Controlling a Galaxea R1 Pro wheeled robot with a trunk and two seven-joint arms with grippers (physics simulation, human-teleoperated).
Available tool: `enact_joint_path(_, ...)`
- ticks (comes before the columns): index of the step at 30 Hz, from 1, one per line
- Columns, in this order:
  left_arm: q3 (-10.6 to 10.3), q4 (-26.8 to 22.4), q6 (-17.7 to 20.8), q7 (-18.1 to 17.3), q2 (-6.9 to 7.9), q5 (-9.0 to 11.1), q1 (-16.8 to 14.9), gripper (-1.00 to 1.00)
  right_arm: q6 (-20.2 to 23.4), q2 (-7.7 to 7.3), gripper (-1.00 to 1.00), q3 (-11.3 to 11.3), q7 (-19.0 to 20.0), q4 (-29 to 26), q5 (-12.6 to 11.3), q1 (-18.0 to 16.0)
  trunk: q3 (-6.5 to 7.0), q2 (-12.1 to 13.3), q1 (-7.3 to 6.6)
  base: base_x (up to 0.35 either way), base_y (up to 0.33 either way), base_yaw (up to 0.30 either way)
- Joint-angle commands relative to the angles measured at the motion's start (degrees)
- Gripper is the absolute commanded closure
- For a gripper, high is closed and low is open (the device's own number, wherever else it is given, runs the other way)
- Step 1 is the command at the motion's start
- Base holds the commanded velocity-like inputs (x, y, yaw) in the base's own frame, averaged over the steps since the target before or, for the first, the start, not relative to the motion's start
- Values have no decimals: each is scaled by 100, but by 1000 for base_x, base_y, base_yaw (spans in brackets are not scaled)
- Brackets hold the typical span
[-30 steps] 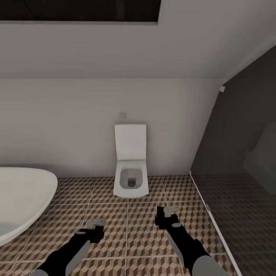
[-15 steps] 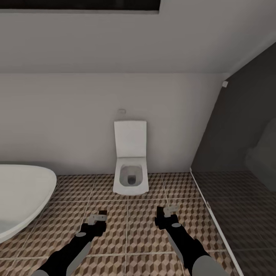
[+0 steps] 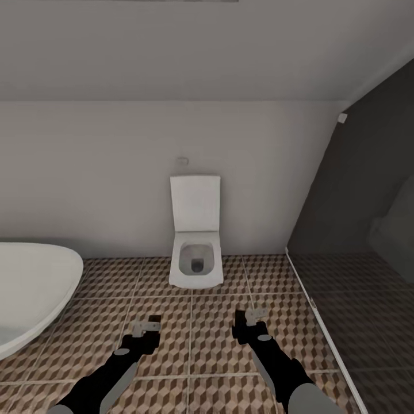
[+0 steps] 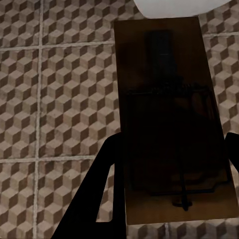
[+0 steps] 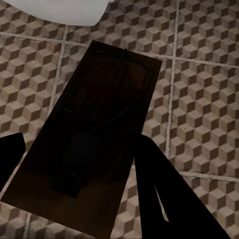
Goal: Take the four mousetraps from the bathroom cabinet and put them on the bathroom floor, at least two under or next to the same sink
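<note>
Head view puts you facing a white toilet (image 3: 196, 241) against the far wall, its lid up, with a bathtub (image 3: 29, 293) at your left and a dark grey tiled patch (image 3: 362, 310) at your right. Both arms reach forward over the floor (image 3: 213, 356) of cube-pattern tiles. Your left gripper (image 3: 145, 329) and right gripper (image 3: 250, 319) sit side by side and apart, each well above the tiles, short of the toilet.

Your left wrist view looks down on a trap (image 4: 172, 124), a flat brown board with dark wire parts, held between the two dark fingers (image 4: 94, 199); the jaws are clamped on its long edges. It hangs above the tiles, with a white rim (image 4: 174, 6) just past its far end.

Your right wrist view gives much the same: a second trap (image 5: 94, 144), very dark in shadow and lying at a slant, sits between the fingers (image 5: 159, 194), which grip its sides. A white curved edge (image 5: 59, 10) lies beyond it over the patterned tiles
</note>
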Motion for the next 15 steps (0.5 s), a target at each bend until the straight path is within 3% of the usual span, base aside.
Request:
enact_joint_path(1, -41, -14, 19, 64, 9, 43, -6, 100, 43, -2, 100, 28, -50, -11, 20, -3, -36, -49, 24, 0, 0, 0)
enact_joint_path(15, -111, -14, 16, 64, 8, 47, -6, 100, 43, -2, 100, 27, -49, -13, 20, -3, -416, -610, 331, 0, 0, 0)
